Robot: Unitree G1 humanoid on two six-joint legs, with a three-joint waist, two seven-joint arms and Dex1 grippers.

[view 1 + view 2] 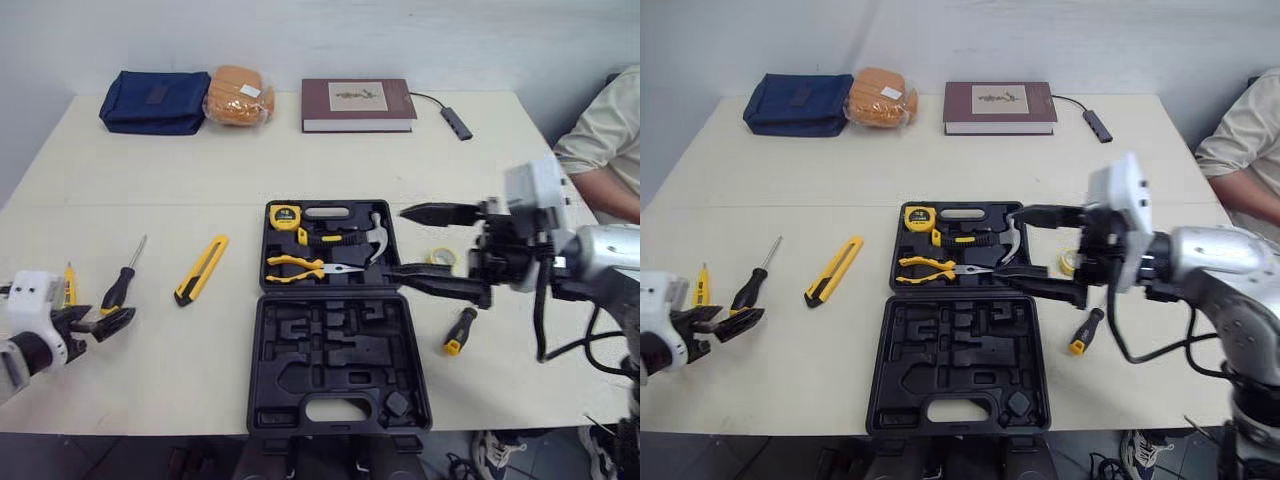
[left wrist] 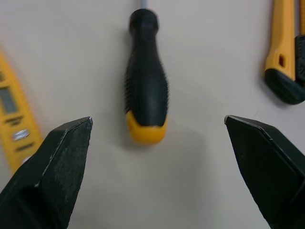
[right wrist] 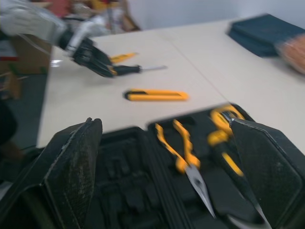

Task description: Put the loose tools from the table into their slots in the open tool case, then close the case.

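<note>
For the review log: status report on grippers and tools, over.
Left gripper open, lined up on black-handled screwdriver, not gripping. Right gripper open, empty, over right edge of tool case. Utility knife, stubby screwdriver loose on table. No obstruction seen.

Wide-spread left gripper point(image 1: 112, 322) facing screwdriver point(image 1: 119, 287) at 12 o'clock, bare table flanking handle. yellow tester point(image 1: 68, 285) crowding 11 o'clock; utility knife point(image 1: 201, 269) sitting well apart at 2 o'clock. right gripper point(image 1: 398, 241) hovering, spread, over case point(image 1: 330, 345) at its 3 o'clock edge, blocking entry there.

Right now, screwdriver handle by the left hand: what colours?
Black screwdriver handle with yellow end; clearest in left wrist view.
</note>
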